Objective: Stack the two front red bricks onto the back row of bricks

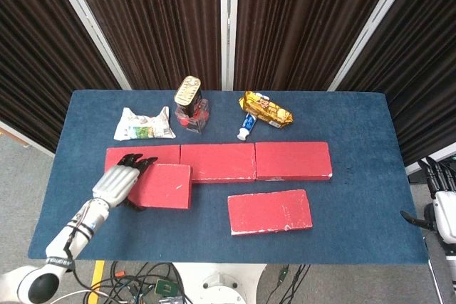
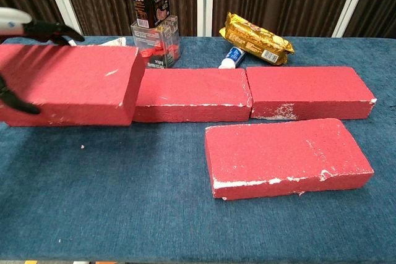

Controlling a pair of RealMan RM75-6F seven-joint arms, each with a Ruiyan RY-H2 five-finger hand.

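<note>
My left hand (image 1: 117,183) (image 2: 25,29) grips the left end of a red brick (image 1: 162,186) (image 2: 68,83) and holds it in the air, over the front edge of the back row's left brick (image 1: 135,154). The back row continues with a middle brick (image 1: 218,162) (image 2: 192,94) and a right brick (image 1: 293,160) (image 2: 306,91). The other front brick (image 1: 270,211) (image 2: 286,156) lies flat on the blue table (image 1: 356,204), right of centre. My right hand (image 1: 443,208) hangs off the table's right edge, holding nothing; its fingers are too small to read.
Behind the back row stand a tin can (image 1: 188,95) on a clear box (image 2: 156,46), a crumpled packet (image 1: 144,124), a gold snack bag (image 1: 266,108) and a small tube (image 1: 246,126). Dark curtains close off the back.
</note>
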